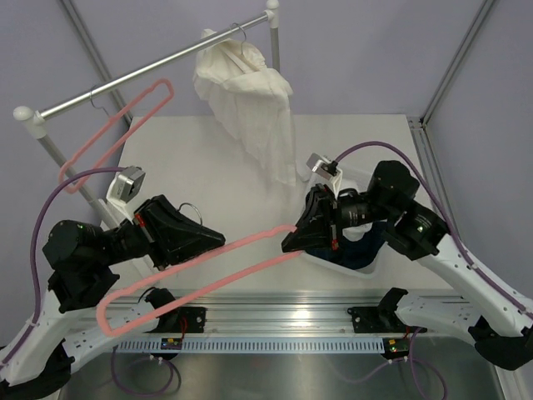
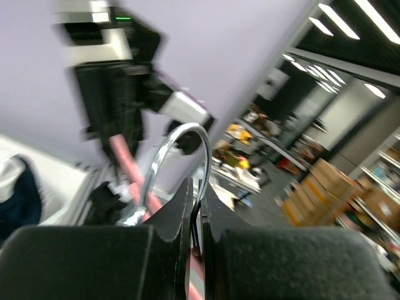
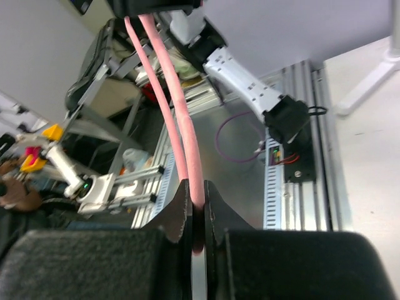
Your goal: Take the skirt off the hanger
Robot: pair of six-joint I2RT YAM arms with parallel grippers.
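Pink hanger (image 1: 250, 240) spanned the lower centre, clenched by the left gripper (image 1: 220, 240) near its hook and the right gripper (image 1: 288, 242) at its end; the dark skirt (image 1: 360, 250) lay right of centre, under that arm.

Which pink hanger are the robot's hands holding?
The near pink hanger, clamped between the left gripper and right gripper. The other pink hanger hangs on the rail.

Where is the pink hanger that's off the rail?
Top view, front centre: the pink hanger stretches between the left tool and right tool, both gripping it.
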